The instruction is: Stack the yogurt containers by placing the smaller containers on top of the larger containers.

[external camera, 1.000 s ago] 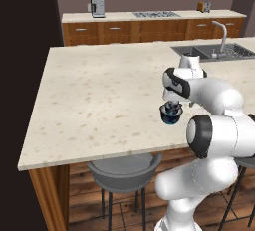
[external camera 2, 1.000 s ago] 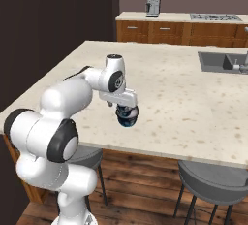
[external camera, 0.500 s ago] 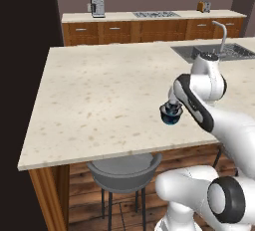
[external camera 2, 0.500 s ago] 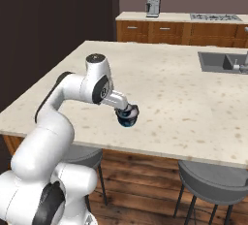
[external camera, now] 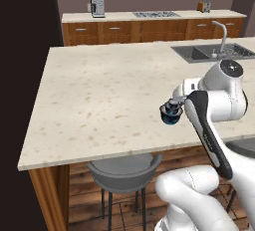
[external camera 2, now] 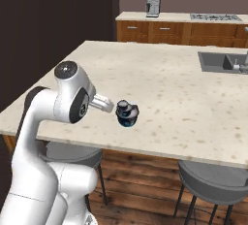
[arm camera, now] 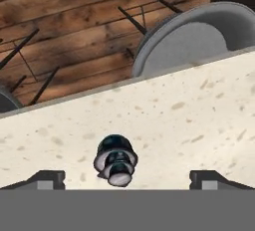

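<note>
Speckled cream stone bench across the middle of both base views, wooden side below it. Near the front edge of the bench, the larger yogurt container, dark navy with a teal lower band, standing upright on the stone. On top of it, the smaller yogurt container, a tiny dark cup with a pale top, touching the larger one's lid and seated roughly on centre. Same stack from the right base view: larger yogurt container below, smaller yogurt container above, just beyond the end of the white arm.

In the hand view, looking down on the stack: smaller yogurt container in front of and overlapping the larger yogurt container, both on the bench close to its edge.

Hand spread wide, its two dark fingertips far apart at the bottom corners of that view, one to each side of the stack and well clear of it; nothing held between them. Touching neither cup.

Grey round stool tucked under the bench edge, wooden plank floor beneath. A second grey stool further along on the right base view. Sink with a tap set into the far right of the bench. Behind, a wooden cabinet run with a coffee machine and a hob on its pale top.
</note>
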